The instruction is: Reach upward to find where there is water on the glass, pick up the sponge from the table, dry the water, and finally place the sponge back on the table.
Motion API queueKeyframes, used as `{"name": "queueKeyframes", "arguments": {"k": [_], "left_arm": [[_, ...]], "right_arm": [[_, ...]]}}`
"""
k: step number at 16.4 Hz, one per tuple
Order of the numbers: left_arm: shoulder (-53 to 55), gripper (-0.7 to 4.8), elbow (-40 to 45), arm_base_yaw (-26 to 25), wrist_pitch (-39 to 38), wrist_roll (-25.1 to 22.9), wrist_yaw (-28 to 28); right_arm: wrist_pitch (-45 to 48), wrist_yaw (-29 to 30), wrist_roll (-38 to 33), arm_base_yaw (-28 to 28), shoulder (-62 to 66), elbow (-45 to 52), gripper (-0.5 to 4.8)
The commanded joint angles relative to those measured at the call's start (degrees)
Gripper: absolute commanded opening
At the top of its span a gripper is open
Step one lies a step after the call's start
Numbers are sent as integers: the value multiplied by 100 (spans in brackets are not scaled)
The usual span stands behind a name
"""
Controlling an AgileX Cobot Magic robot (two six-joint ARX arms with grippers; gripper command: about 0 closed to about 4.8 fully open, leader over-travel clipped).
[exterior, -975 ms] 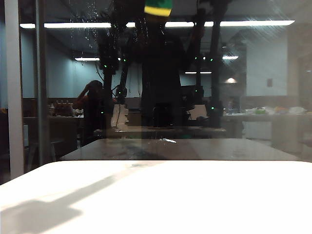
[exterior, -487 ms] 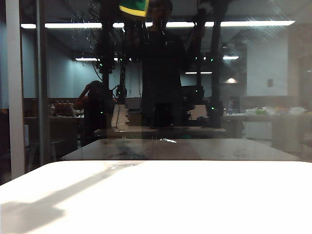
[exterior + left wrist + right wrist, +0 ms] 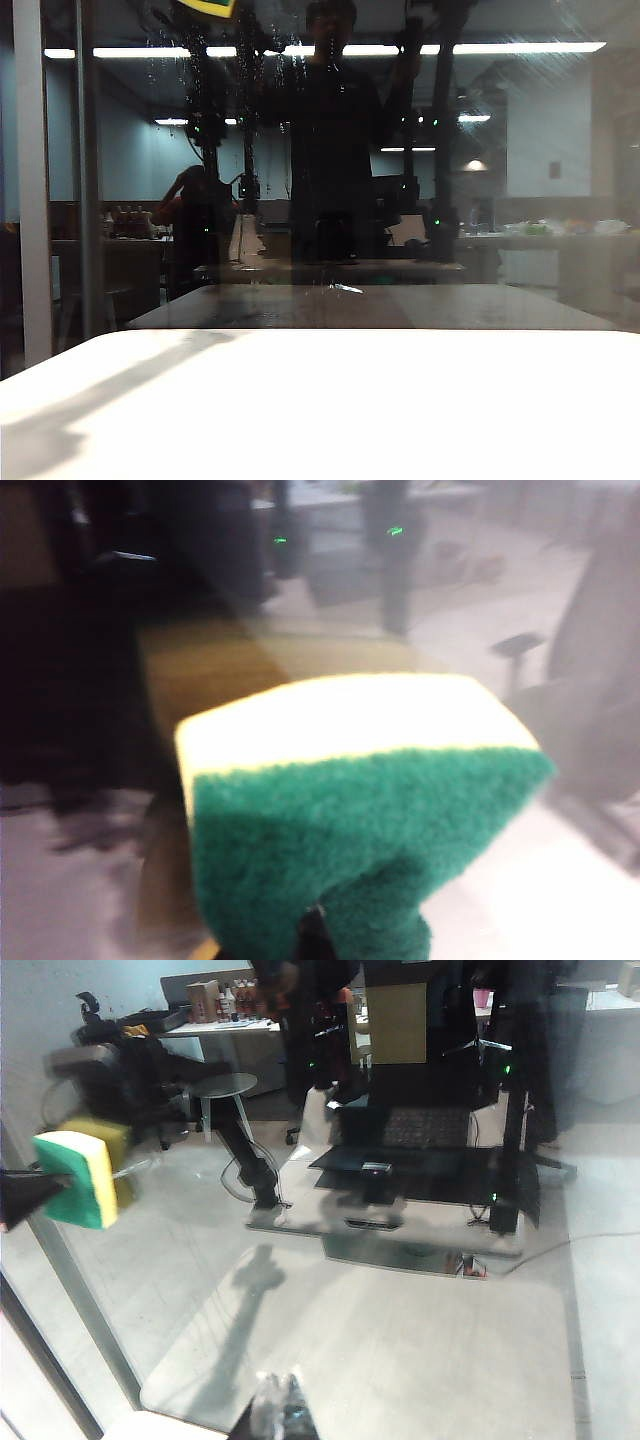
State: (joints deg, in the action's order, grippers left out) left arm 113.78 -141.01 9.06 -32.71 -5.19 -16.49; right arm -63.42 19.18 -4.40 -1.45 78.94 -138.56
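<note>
High against the glass (image 3: 520, 200), near the top edge of the ext. view, the left gripper (image 3: 315, 925) is clamped on the sponge (image 3: 360, 810) by water (image 3: 165, 70) streaks, w/ the right gripper (image 3: 275, 1410) raised too, fingers together, holding nothing.

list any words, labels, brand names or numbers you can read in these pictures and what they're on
None can be read in any view.
The sponge, held in the shut left gripper up against the glass: plain yellow and green, no print.
The boxes and bottles on a desk seen through the glass in the right wrist view: too small and blurred to read.
The right gripper: blurred, no marking shows.
The table: plain white.
</note>
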Motion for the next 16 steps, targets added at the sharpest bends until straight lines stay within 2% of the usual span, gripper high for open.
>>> {"name": "queueKeyframes", "arguments": {"k": [1, 5, 8, 13, 14, 16], "left_arm": [[-186, -6, -31, -278, -68, -173, 240], [-367, -6, -31, -675, -249, -164, 227], [-374, -6, -22, -656, -363, -46, 181], [-372, -6, 494, 2, -52, -37, 85], [-302, -6, 660, 332, 138, -42, 138], [-116, -6, 693, 640, 289, -39, 149]], "right_arm": [[57, 7, 20, 0, -26, -15, -2], [20, 7, 20, 0, -33, -15, -2], [15, 9, 20, -2, -35, -15, -2], [4, 9, 20, -2, -57, -15, -2], [2, 9, 20, -2, -57, -15, -2], [-42, 9, 20, -2, -66, -15, -2]]}}
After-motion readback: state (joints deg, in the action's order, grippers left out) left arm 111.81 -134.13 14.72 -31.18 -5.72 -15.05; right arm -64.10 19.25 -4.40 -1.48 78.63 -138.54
